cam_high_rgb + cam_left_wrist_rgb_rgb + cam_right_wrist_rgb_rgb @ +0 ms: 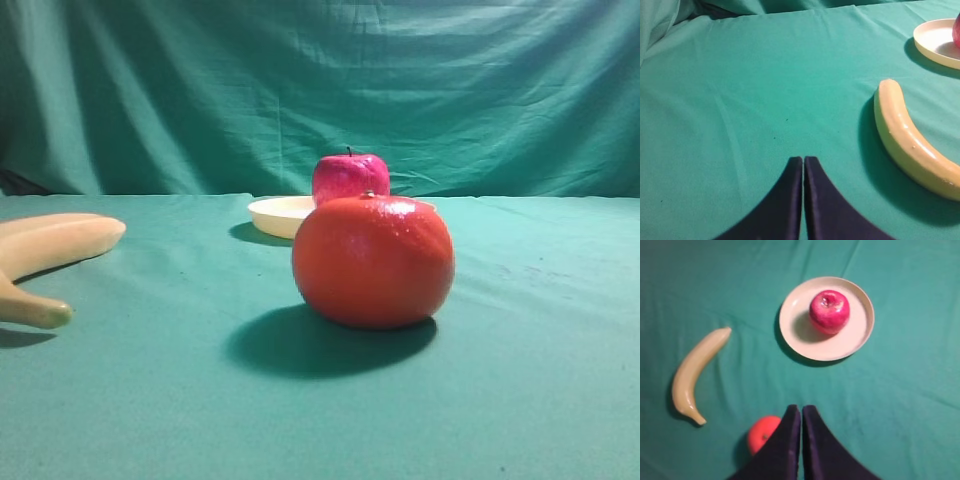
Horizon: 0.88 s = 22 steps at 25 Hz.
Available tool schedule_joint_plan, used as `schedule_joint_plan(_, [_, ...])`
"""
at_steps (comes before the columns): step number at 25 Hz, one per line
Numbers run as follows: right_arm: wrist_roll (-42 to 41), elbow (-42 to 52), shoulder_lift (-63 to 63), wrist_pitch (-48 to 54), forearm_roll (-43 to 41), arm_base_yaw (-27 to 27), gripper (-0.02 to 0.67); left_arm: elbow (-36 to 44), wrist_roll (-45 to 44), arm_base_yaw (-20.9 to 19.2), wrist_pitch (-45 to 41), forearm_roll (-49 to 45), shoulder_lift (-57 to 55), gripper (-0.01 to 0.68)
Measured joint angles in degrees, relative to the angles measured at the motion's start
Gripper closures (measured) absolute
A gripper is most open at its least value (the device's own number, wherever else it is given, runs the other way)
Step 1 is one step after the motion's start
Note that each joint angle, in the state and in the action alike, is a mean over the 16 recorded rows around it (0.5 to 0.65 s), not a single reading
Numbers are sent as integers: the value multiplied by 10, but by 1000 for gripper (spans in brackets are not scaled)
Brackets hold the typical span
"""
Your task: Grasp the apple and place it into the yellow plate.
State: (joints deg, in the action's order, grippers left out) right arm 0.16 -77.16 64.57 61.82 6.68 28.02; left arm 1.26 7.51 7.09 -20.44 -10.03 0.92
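Observation:
The magenta-pink apple stands upright inside the pale yellow plate, a little right of the dish's middle. In the exterior high view the apple shows behind the big orange-red fruit, with the plate partly hidden by that fruit. High above the cloth and well short of the plate, my right gripper is shut and holds nothing. My left gripper is shut and empty too, low over bare green cloth; the plate's edge sits at its far right. Neither gripper shows in the exterior high view.
An orange-red round fruit sits in front of the plate and peeks out beside my right gripper's fingers. A pale yellow banana lies left of the plate, right of my left gripper. Green cloth covers the table and backdrop.

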Motion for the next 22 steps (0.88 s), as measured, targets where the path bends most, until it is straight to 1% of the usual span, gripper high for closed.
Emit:
schedule_joint_plan(7, [-8,146,-155,-75,29,0,649,0,0,0,0,0,0,673])
schedule_joint_plan(14, [-17,235,-265,-107,8,-2,632,0,0,0,0,0,0,673])
schedule_joint_plan(18, [-22,287,-312,-142,-10,-16,624,0,0,0,0,0,0,673])
schedule_joint_plan(22, [-22,358,-359,-201,-25,-44,612,0,0,0,0,0,0,673])
